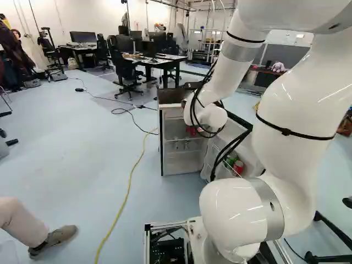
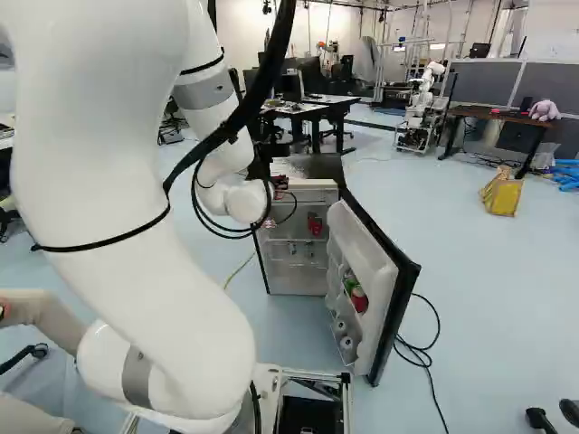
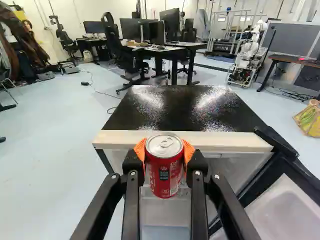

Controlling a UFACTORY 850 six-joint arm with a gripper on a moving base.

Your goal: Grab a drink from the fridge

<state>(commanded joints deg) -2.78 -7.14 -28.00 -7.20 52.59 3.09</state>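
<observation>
Off to the left of your hand (image 3: 164, 155), the yellow cable (image 1: 129, 187) trails over the floor (image 1: 104, 143); mind it if you drive with the load. At the hand itself, the left orange pad (image 3: 140, 149) presses one flank of the red can (image 3: 164, 172), and the right orange pad (image 3: 189, 150) presses the other, so you're clamped on your drink. It stands about upright between the pads, which bear on its upper part, with much of its body below them. Expect thin walls, fairly stiff if it's full, though you can't tell its weight from here. Chilled metal may be damp and slick, so squeeze firmly but not enough to dent it; for a fresh hold, you'd do better nearer mid-height, where it should swing less. Ahead of the hand lies the fridge (image 3: 185, 110); draw the can back from its front edge before turning. To the hand's right, the open door (image 2: 362, 244) could catch a knuckle
</observation>
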